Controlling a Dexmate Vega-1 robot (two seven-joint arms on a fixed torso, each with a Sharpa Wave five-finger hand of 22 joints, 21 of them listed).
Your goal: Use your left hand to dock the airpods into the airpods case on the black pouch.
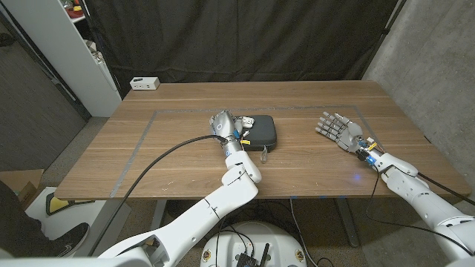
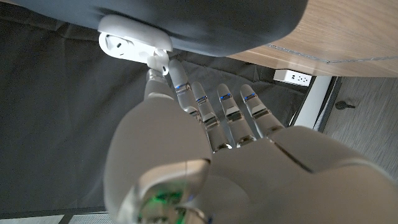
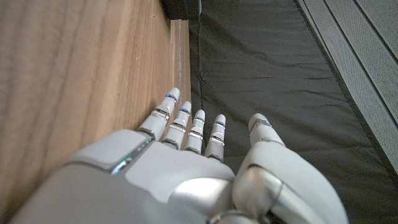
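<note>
Working left to right across the wooden table (image 1: 111, 163).

Item: power strip (image 1: 145, 84), white, at the table's far edge, about eleven o'clock from centre. Not part of the job.

Item: my left hand (image 1: 224, 124), over the left end of the black pouch (image 1: 261, 134), just beyond table centre. In the left wrist view I see an airpod (image 2: 158, 60) pinched between thumb and a fingertip, the other fingers (image 2: 225, 107) straight and apart.

Item: airpods case (image 2: 134, 42), white, lid open, lying on the pouch; the airpod's tip sits right at its rim, toward twelve o'clock of the hand.

Step in hand, as I judge it: seating the airpod in its well. The next move calls for fine alignment of stem to slot, a short push down, then releasing the pinch.

Item: my right hand (image 1: 338, 129), at three o'clock from the pouch and well apart, fingers spread, grasping nothing.
</note>
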